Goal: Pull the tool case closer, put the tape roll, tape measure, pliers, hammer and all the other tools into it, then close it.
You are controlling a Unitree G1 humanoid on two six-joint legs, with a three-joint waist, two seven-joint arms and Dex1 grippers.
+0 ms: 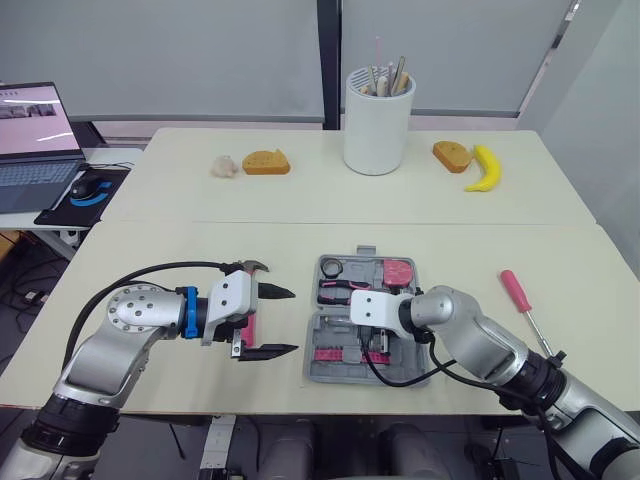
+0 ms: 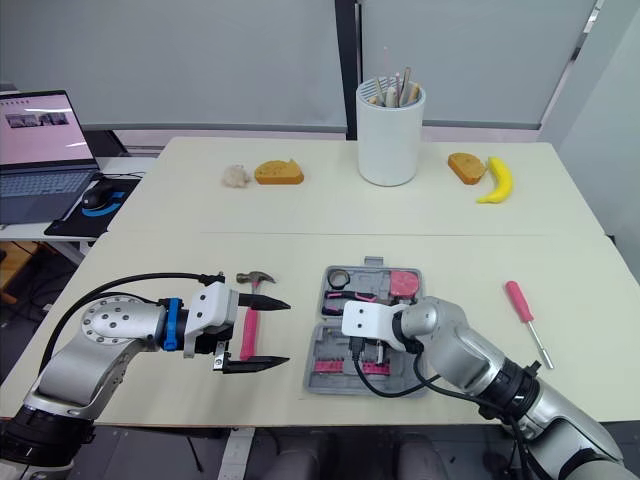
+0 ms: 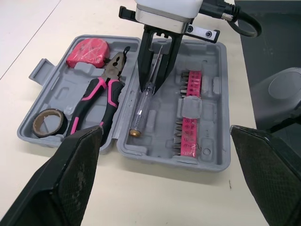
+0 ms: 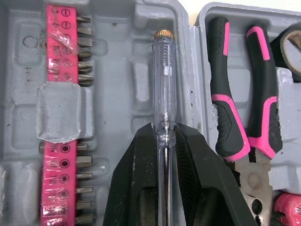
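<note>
The grey tool case [image 1: 312, 372] lies open near the table's front edge. Inside it are the tape roll [image 3: 49, 121], pink tape measure [image 3: 87, 52], pliers [image 3: 91, 101] and pink bit strips [image 3: 190, 99]. My right gripper [image 4: 165, 129] is down in the case's front half, shut on the shaft of a clear tester screwdriver [image 4: 164, 84] that lies in its slot. The pink-handled hammer [image 2: 250, 330] rests on the table left of the case. My left gripper [image 1: 290, 322] stands open, its fingers above the table, pointing toward the case. A red screwdriver [image 1: 518, 292] lies right of the case.
At the back stand a white holder of utensils [image 1: 378, 120], bread slices [image 1: 265, 162] [image 1: 452, 155], a banana [image 1: 485, 168] and a small pale lump [image 1: 227, 166]. A laptop [image 1: 35, 140] and mouse sit on a side table at far left.
</note>
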